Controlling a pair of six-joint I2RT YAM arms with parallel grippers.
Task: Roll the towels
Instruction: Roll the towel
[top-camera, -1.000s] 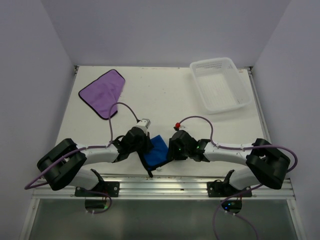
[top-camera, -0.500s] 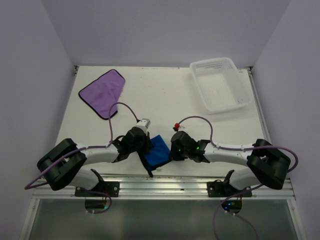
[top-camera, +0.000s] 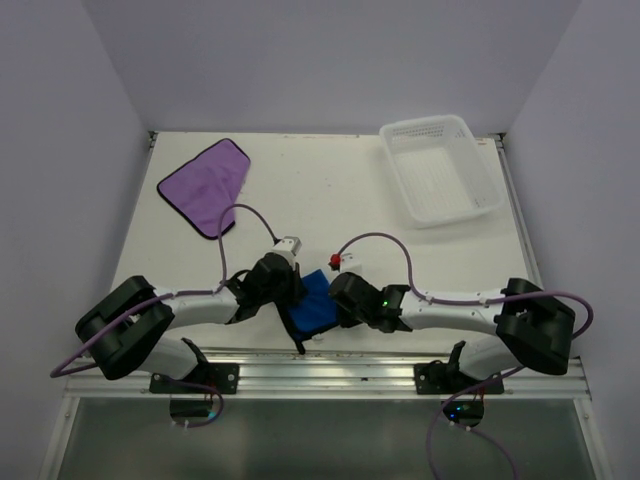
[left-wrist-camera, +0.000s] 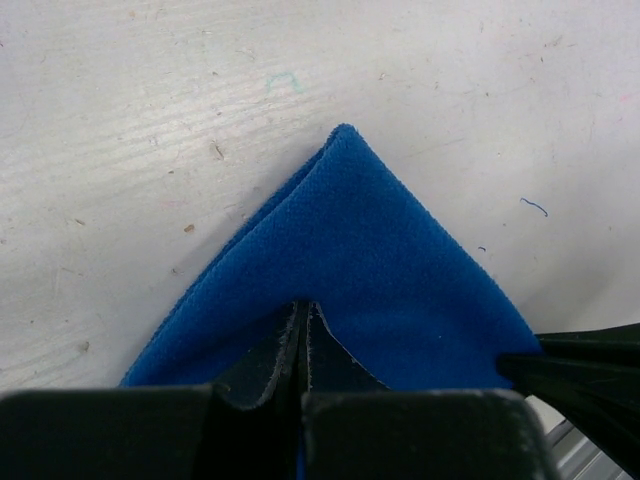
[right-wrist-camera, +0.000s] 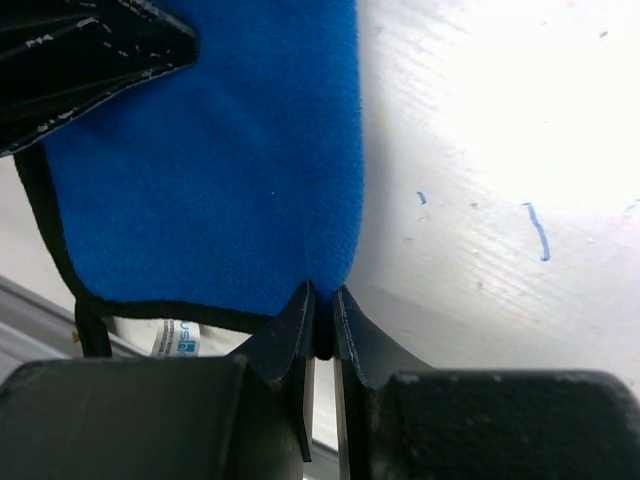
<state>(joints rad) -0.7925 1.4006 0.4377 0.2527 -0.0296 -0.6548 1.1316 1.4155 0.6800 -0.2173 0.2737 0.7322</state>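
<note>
The bright blue towel (top-camera: 313, 305) lies folded near the table's front edge, between both grippers. My left gripper (top-camera: 292, 295) is shut on its left part; in the left wrist view the jaws pinch the blue towel (left-wrist-camera: 370, 260) with its folded corner pointing away. My right gripper (top-camera: 338, 302) is shut on its right edge; the right wrist view shows the jaws (right-wrist-camera: 320, 305) clamped on the blue towel (right-wrist-camera: 220, 170), its black hem and a white label below. The purple towel (top-camera: 205, 185) lies flat at the far left, away from both grippers.
A white perforated basket (top-camera: 440, 168) stands at the far right of the table. The metal rail of the table's front edge (top-camera: 330, 365) runs just in front of the blue towel. Purple cables loop over both arms.
My right gripper has turned and closed on its edge of the blue towel. The towel looks narrower. The left arm has barely moved.
</note>
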